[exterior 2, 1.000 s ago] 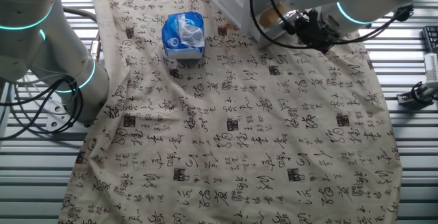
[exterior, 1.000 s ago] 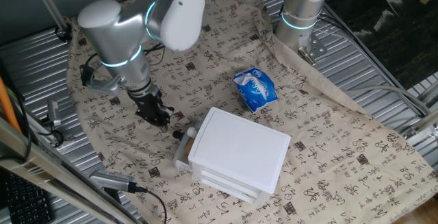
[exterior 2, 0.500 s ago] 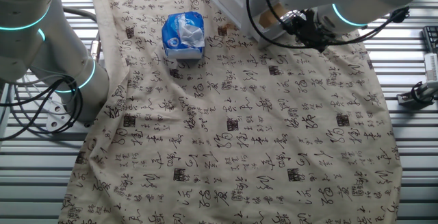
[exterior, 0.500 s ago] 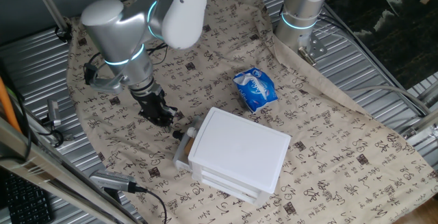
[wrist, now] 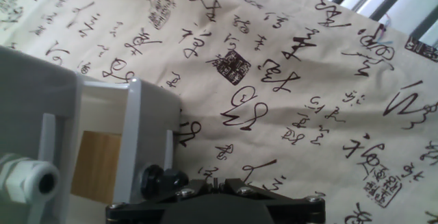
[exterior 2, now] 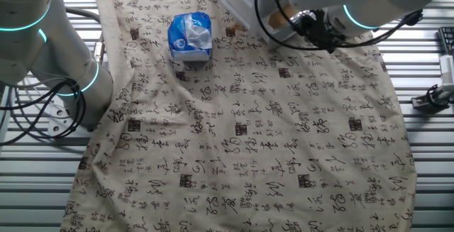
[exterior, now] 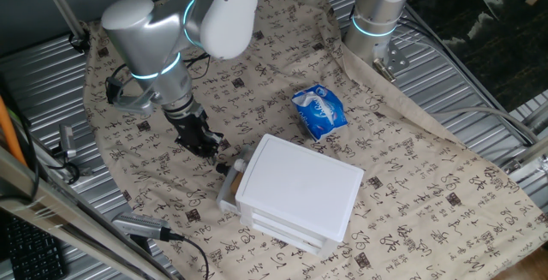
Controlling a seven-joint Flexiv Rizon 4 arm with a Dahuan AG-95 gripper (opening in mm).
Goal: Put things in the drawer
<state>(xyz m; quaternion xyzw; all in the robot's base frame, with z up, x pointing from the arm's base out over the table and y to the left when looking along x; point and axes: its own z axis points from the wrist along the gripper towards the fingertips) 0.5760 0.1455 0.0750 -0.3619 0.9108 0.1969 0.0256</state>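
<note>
One block already lies in the open drawer

One small light-brown wooden block (wrist: 96, 166) sits inside the shallow white plastic lower drawer (wrist: 126, 138), pulled out of the boxy white stacked-drawer unit (exterior: 300, 190); the black two-finger gripper (exterior: 205, 145) hangs low just beside the drawer front, near its small dark knob (wrist: 161, 179); whether its fingers are parted or closed I cannot tell, and nothing shows in them; the likely step is closing, so press squarely on the smooth front, since hard plastic may slide on the soft printed beige cloth (exterior 2: 248, 140); a crinkled blue packet (exterior: 319, 111) lies well apart.
</note>
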